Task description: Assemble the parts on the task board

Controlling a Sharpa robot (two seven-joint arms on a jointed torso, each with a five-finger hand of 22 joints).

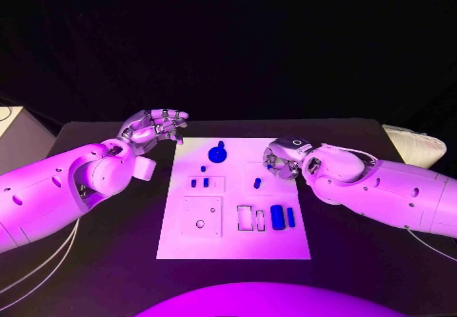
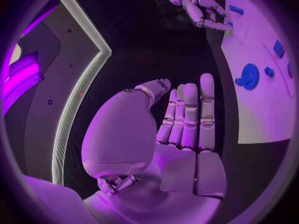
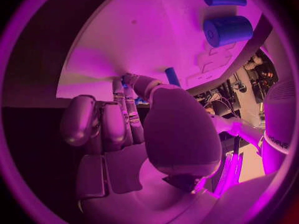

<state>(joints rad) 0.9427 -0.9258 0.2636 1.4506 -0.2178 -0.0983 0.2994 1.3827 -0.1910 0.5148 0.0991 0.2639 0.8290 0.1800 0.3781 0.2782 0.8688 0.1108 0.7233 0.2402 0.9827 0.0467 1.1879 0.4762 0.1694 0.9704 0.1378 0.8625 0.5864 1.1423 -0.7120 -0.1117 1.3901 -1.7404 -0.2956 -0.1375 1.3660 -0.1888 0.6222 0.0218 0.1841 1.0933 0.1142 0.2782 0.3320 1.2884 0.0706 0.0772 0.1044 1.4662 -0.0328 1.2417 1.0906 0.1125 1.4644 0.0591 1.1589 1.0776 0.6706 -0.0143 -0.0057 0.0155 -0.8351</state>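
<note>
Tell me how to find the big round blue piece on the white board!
Start at the white task board in the middle of the black table. Go to its far edge, between the two robot hands. There lies the round blue disc with a small knob on its far side; it is wider and rounder than the little blue pegs and the blue cylinder nearer the robot.
</note>
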